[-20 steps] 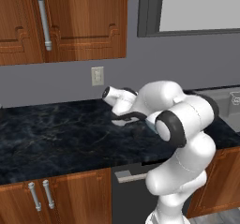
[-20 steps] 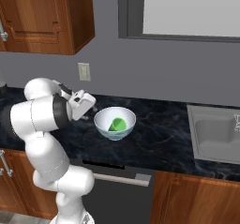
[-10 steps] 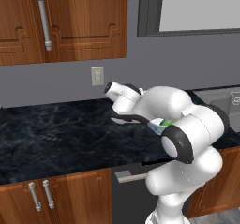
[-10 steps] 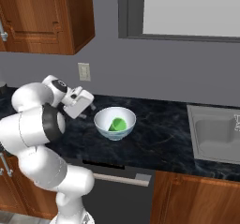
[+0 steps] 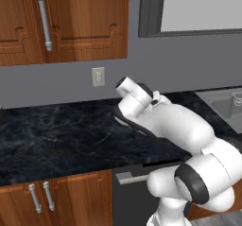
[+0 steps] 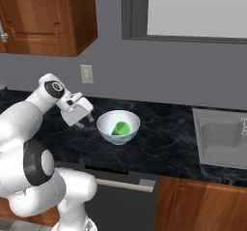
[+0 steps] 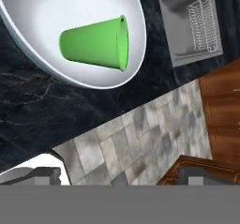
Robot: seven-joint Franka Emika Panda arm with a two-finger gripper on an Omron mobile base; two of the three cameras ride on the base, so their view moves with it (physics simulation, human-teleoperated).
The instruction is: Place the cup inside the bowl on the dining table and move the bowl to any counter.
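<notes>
Task looks essentially done: the cup (image 6: 121,127) lies on its side inside the bowl (image 6: 118,127), and the bowl sits on the counter (image 6: 164,143) at frame centre of the right base view, left of the sink (image 6: 225,139). The claw (image 6: 86,123) hangs just left of the bowl, gripping nothing; whether its fingers are spread I cannot tell. The hand view adds the cup's open mouth and a wire rack (image 7: 199,21) in the sink, while in the left base view the arm hides the bowl.

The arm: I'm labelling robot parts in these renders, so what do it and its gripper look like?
The arm is glossy white, built of rounded, bulbous segments with dark grey-black joint rings. The gripper is a boxy white hand block with small dark fingers. No cables or markings are visible.
</notes>
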